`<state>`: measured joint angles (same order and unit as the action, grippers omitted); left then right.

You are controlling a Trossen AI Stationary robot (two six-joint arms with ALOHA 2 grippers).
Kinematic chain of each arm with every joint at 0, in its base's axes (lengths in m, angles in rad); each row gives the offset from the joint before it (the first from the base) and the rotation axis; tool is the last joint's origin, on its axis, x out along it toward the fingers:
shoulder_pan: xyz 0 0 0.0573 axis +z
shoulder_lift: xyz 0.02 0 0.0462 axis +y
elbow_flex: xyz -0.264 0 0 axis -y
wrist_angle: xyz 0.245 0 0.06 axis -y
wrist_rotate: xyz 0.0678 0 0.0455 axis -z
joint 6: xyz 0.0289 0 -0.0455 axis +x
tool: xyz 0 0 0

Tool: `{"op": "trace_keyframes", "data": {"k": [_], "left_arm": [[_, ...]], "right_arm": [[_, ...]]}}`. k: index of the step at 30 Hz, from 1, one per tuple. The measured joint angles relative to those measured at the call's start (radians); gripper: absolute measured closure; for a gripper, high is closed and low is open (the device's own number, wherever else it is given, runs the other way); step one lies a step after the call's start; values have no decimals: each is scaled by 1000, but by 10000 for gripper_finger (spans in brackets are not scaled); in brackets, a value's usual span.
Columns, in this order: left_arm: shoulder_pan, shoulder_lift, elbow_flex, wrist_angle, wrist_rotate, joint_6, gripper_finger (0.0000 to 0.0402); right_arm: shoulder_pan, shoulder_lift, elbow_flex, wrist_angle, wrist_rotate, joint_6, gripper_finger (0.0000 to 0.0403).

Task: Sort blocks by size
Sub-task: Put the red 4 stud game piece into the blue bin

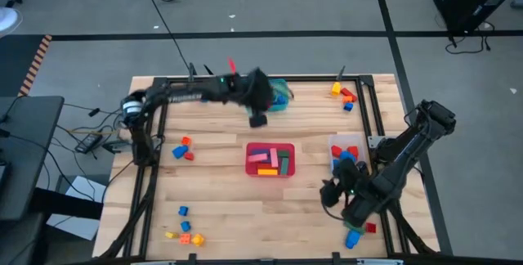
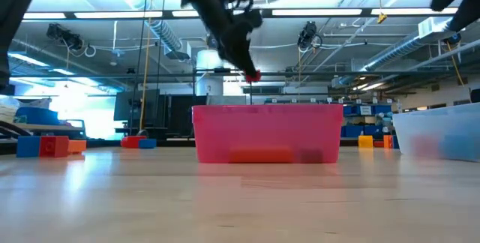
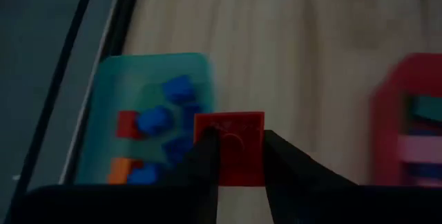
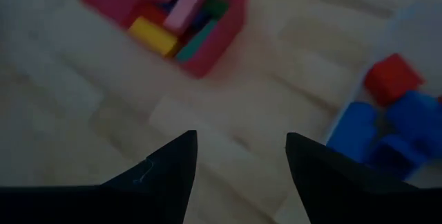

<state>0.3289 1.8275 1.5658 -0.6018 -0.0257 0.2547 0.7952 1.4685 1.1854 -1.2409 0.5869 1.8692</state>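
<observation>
Over the far-middle of the table, beside the teal tub (image 1: 278,95), left gripper (image 3: 238,156) is clamped on a small red block (image 3: 231,144); the left wrist view shows both fingers (image 3: 207,156) pinching its flat side faces with the studded top facing the camera. In the low view the block (image 2: 253,76) hangs in the air above the red tub (image 2: 268,132), not touching it. Blocks look like rigid, light, smooth plastic, so my read is low grip force is enough, but they can twist or slip if pinched on a corner; best hold is square across two parallel sides, as here. Teal tub already holds small blue, red and orange pieces. Red tub (image 1: 270,159) in the table's middle holds longer bars: pink, yellow, green. Clear tub (image 1: 346,152) on the right side holds chunky blue and red ones. Loose blocks remain: a cluster at the far right corner (image 1: 344,95), a few on the left (image 1: 183,150), more at the near left corner (image 1: 186,234), one blue near the right arm's base (image 1: 353,238). Right gripper (image 4: 242,156) hovers high over bare wood between the red and clear tubs, jaws spread fairly wide, nothing between them. Task looks partway done; which tub this red piece is headed for, I can't tell.
</observation>
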Motion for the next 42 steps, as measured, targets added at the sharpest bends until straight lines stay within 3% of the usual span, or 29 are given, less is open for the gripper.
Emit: {"op": "trace_keyframes", "data": {"k": [6, 10, 19, 25, 30, 32, 34, 37, 42], "left_arm": [[172, 90, 0, 86, 122, 60, 319], [220, 146, 0, 112, 114, 58, 316], [240, 176, 0, 115, 53, 59, 198], [241, 175, 1, 145, 46, 49, 175], [239, 175, 1, 45, 98, -7, 173], [239, 175, 1, 20, 36, 1, 173], [243, 175, 1, 37, -64, -111, 173], [260, 174, 1, 40, 134, -41, 176], [252, 174, 1, 50, 166, -76, 178]], "right_arm": [[-107, 0, 0, -41, 0, 58, 167], [-171, 0, 0, -36, -1, 58, 167], [-251, 0, 0, -35, -11, 59, 167], [-279, 0, 0, -30, -11, 59, 167], [-283, 0, 0, -24, -12, 58, 167], [-283, 0, 0, -24, -12, 58, 167], [-284, 0, 0, -24, -12, 58, 167], [-289, 0, 0, -22, -12, 58, 167], [-299, 0, 0, -5, -12, 58, 167]]}}
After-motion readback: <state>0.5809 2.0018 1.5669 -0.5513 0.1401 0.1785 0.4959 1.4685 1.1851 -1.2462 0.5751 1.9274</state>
